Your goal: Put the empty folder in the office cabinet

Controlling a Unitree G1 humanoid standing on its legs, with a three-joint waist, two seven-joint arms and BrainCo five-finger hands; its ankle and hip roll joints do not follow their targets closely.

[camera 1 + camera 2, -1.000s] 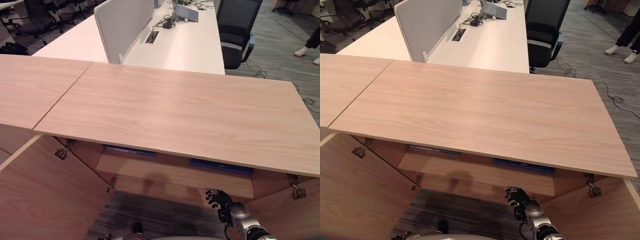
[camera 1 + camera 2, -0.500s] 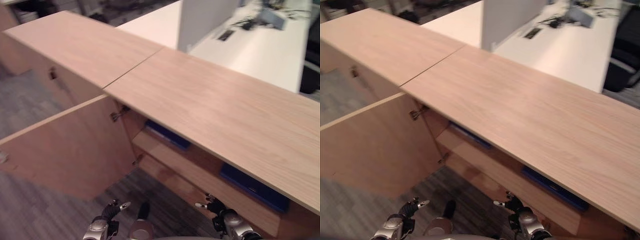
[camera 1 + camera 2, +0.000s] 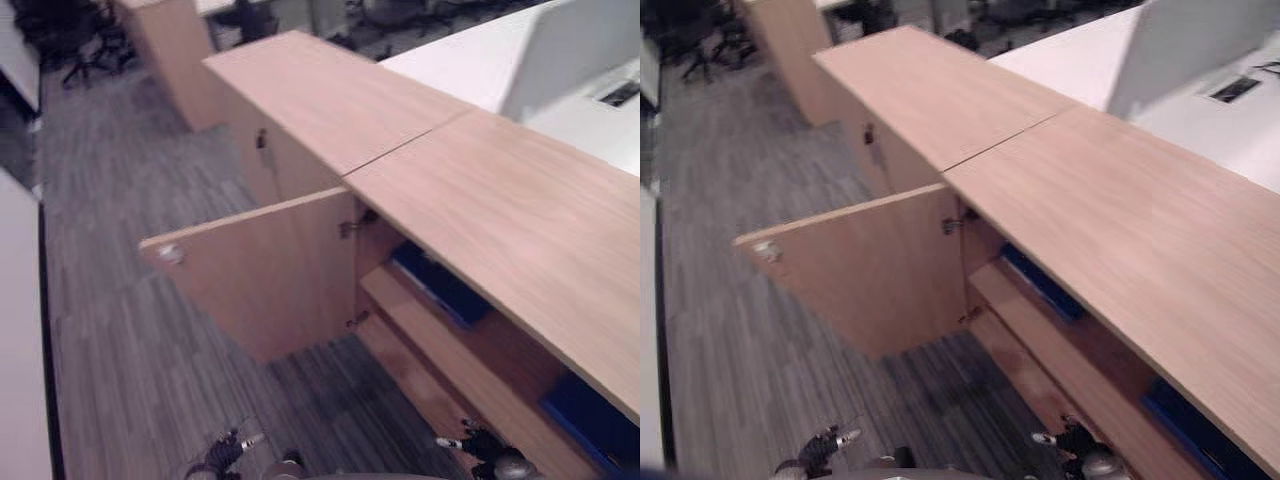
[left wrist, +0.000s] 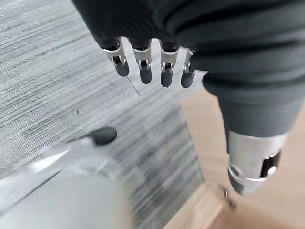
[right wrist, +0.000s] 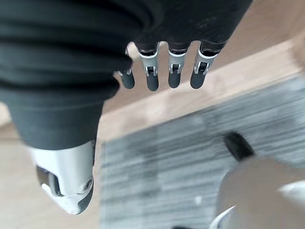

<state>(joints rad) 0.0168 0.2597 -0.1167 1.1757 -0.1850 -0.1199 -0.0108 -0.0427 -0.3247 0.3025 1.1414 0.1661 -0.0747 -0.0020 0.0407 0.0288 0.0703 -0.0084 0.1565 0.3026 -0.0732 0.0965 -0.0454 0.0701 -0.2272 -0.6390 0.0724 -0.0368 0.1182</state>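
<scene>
The wooden office cabinet [image 3: 500, 210] stands with its left door [image 3: 270, 270] swung wide. Inside, a blue folder [image 3: 440, 285] lies flat on the upper shelf and another blue folder [image 3: 595, 420] lies further right. My left hand [image 3: 222, 452] hangs low over the carpet in front of the door, its fingers [image 4: 145, 67] straight and empty. Low in front of the lower shelf, my right hand [image 3: 480, 445] holds nothing, its fingers [image 5: 152, 76] straight too.
Grey carpet [image 3: 130, 330] spreads to the left of the open door. A white desk with a grey divider [image 3: 570, 50] stands behind the cabinet. Another wooden cabinet [image 3: 170, 50] and office chairs are further back. A white surface [image 3: 15, 330] runs along the left.
The whole picture has swung to the left, so the camera moved. The open door and floor now take the middle. Both hands stay low and empty.
</scene>
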